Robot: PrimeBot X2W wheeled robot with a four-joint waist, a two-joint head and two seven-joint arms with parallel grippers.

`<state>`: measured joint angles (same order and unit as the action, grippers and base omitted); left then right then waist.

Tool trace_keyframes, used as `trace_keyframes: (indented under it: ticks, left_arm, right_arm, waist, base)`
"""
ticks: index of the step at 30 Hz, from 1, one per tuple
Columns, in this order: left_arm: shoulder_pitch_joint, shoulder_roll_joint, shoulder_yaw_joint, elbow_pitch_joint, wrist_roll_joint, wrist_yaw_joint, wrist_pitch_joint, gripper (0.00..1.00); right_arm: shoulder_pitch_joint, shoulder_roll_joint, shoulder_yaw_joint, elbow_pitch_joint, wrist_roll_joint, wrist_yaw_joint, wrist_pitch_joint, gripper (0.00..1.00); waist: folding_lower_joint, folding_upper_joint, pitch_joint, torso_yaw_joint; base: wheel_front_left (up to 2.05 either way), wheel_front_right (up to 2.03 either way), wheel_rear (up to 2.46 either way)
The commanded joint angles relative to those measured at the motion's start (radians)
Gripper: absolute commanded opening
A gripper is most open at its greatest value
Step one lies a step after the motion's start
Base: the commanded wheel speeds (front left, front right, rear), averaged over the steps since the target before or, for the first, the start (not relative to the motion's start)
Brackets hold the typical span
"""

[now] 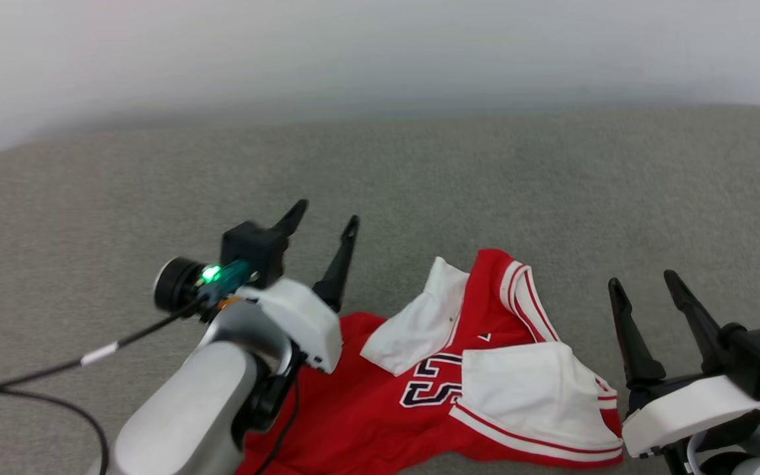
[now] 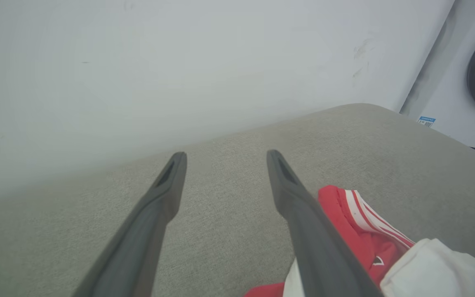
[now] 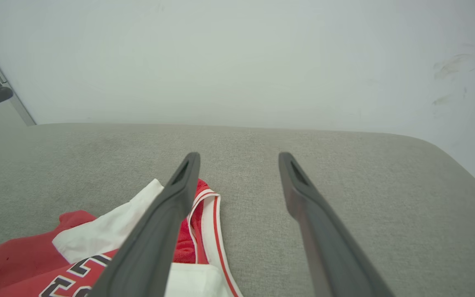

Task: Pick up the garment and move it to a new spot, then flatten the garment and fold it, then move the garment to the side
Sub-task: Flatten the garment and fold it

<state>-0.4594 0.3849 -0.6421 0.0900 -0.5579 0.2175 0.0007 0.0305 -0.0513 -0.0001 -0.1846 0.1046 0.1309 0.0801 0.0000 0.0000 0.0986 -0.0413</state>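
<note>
Only partly legible lettering (image 1: pixel 434 382) marks the garment (image 1: pixel 367 409); left claw (image 1: pixel 326 214) and right claw (image 1: pixel 642 280) gape empty.

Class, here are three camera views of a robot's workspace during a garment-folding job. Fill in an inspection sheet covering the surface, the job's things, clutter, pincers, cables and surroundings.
Surface: grey fabric surface with rounded corners, bare away from the shirt.
Job's things: red garment lies crumpled at the near edge, with its white sleeves flopped over the lettering; it is neither flat nor folded.
Clutter: nothing seen.
Pincers: left pincer is open and empty, above the garment's left side. Right pincer is open and empty, just right of the garment.
Cables: black cable with a white band runs from the left wrist off to the left.
Surroundings: pale wall behind, with scuff marks visible in the wrist views.
</note>
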Motion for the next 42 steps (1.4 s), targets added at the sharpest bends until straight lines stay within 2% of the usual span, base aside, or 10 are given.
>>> trace_keyframes:
  ticks: [1, 6, 13, 19, 25, 26, 28, 38, 42]
  left_arm:
    - [-0.044, -0.013, -0.018, 0.03, 0.003, -0.03, 0.015, 1.0]
    - [-0.165, -0.051, -0.089, 0.144, -0.009, -0.138, 0.117, 1.0]
    - [-0.258, -0.064, -0.192, 0.3, -0.043, -0.27, 0.342, 1.0]
    - [-0.285, -0.062, -0.254, 0.396, -0.047, -0.304, 0.475, 1.0]
    - [-0.269, -0.071, -0.306, 0.486, -0.055, -0.306, 0.594, 1.0]
    - [-0.264, -0.073, -0.316, 0.497, -0.059, -0.31, 0.614, 0.72]
    - [-0.263, -0.08, -0.314, 0.503, -0.065, -0.312, 0.604, 0.0]
    - [-0.303, -0.053, -0.233, 0.486, -0.032, -0.222, 0.397, 0.0]
    - [-0.278, -0.003, -0.172, 0.439, -0.054, -0.169, 0.328, 0.0]
  right_arm:
    - [-0.02, 0.002, -0.005, -0.001, -0.005, 0.0, -0.008, 1.0]
    - [-0.043, 0.002, -0.015, 0.013, 0.004, 0.0, -0.019, 1.0]
    - [-0.057, 0.002, -0.005, 0.041, 0.027, 0.0, -0.031, 1.0]
    - [-0.065, 0.002, -0.001, 0.069, 0.049, 0.0, -0.042, 1.0]
    - [-0.069, 0.002, 0.008, 0.086, 0.072, 0.0, -0.054, 1.0]
    - [-0.069, 0.002, 0.007, 0.089, 0.073, 0.0, -0.055, 1.0]
    - [-0.071, 0.002, 0.007, 0.093, 0.079, 0.0, -0.058, 1.0]
    - [-0.048, 0.002, -0.013, 0.097, 0.081, 0.0, -0.043, 1.0]
    - [-0.032, 0.002, -0.032, 0.087, 0.079, 0.0, -0.028, 1.0]
  waist:
    - [0.0, 0.0, 0.06, -0.049]
    - [0.0, 0.0, 0.109, -0.088]
    - [0.0, 0.0, 0.144, -0.13]
    - [0.0, 0.0, 0.157, -0.155]
    - [0.0, 0.0, 0.165, -0.171]
    - [0.0, 0.0, 0.165, -0.172]
    - [0.0, 0.0, 0.165, -0.174]
    - [0.0, 0.0, 0.111, -0.135]
    - [0.0, 0.0, 0.079, -0.104]
  base:
    - [0.0, 0.0, 0.0]
    - [0.0, 0.0, 0.0]
    - [0.0, 0.0, 0.0]
    - [0.0, 0.0, 0.0]
    - [0.0, 0.0, 0.0]
    - [0.0, 0.0, 0.0]
    - [0.0, 0.0, 0.0]
    - [0.0, 0.0, 0.0]
    - [0.0, 0.0, 0.0]
